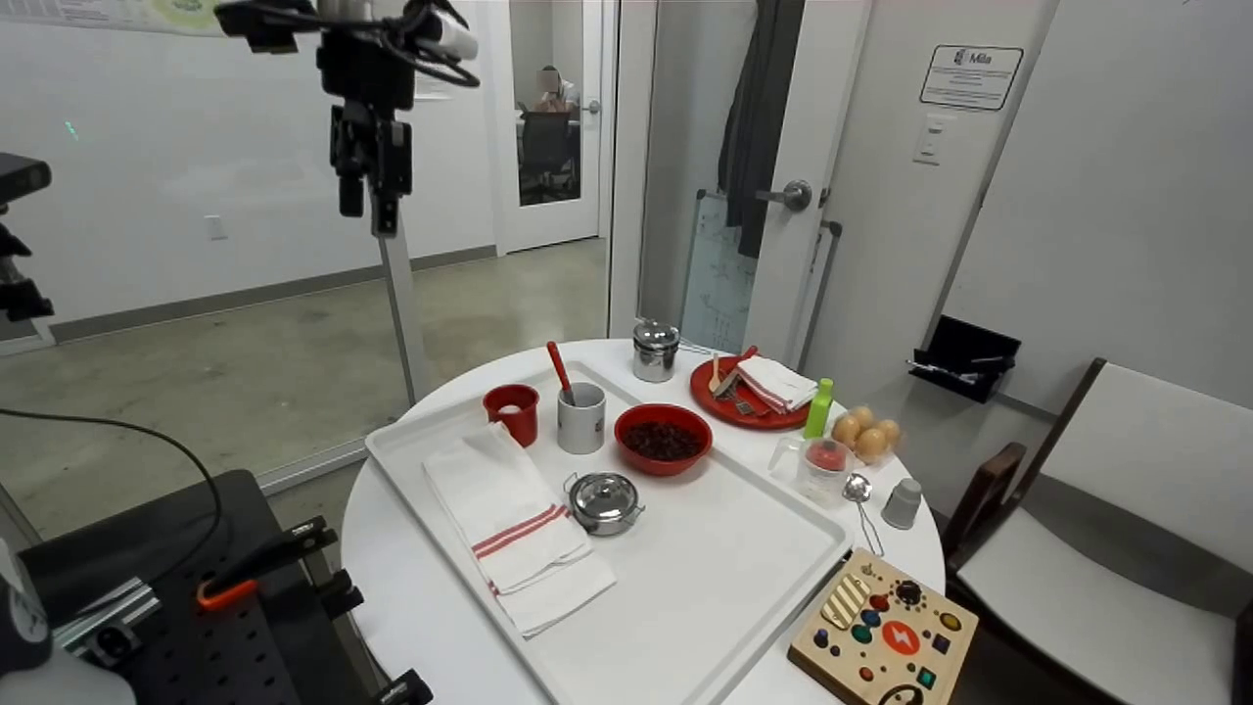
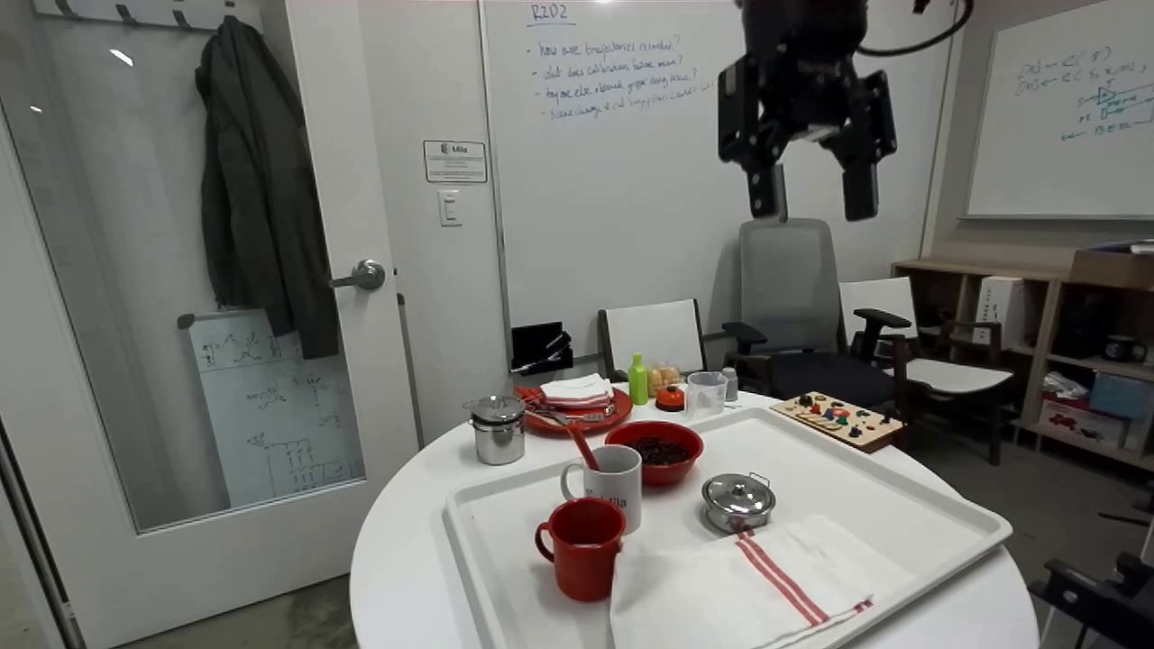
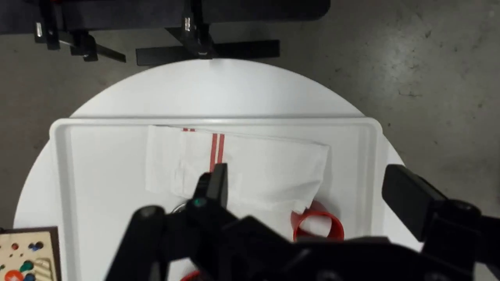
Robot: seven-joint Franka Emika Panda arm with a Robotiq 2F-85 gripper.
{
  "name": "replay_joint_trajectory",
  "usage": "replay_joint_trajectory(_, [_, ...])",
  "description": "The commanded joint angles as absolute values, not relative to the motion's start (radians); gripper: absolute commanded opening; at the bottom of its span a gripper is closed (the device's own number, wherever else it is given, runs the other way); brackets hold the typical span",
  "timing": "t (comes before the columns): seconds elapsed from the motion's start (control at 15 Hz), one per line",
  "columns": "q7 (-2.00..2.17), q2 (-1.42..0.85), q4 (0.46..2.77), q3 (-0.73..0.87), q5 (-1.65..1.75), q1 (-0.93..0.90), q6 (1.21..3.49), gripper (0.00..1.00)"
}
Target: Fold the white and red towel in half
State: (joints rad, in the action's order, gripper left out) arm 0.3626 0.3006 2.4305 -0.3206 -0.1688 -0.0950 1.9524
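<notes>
The white and red towel (image 1: 489,490) lies on the white tray (image 1: 715,578). It is a long, layered strip with two red stripes across it; it also shows in an exterior view (image 2: 712,586) and in the wrist view (image 3: 265,164). One corner rests against the red mug (image 2: 586,550). Its long side lies close to the small lidded metal bowl (image 1: 604,504). My gripper (image 1: 368,211) is open and empty, high above the table, as an exterior view (image 2: 814,198) also shows. In the wrist view my fingers (image 3: 306,179) stand wide apart, one in front of the towel.
A white mug (image 1: 581,421) with a red-handled utensil and a red bowl (image 1: 664,441) stand on the tray. Beyond it are a red plate (image 1: 705,392) with another folded cloth, a metal pot (image 1: 655,352), a green bottle (image 1: 818,409) and a wooden button board (image 1: 881,627).
</notes>
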Motion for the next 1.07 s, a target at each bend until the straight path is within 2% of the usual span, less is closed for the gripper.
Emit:
replay_joint_trajectory(0.0, [0.368, 0.105, 2.328, -0.299, -0.164, -0.131, 1.899, 1.0])
replay_joint_trajectory(0.07, [0.369, 0.198, 2.404, -0.292, -0.162, -0.142, 1.945, 1.0])
replay_joint_trajectory(0.47, [0.379, 0.088, 2.342, -0.28, -0.147, -0.149, 1.929, 1.0])
replay_joint_trajectory(1.0, [0.4, -0.291, 2.146, -0.278, 0.086, -0.248, 2.027, 1.0])
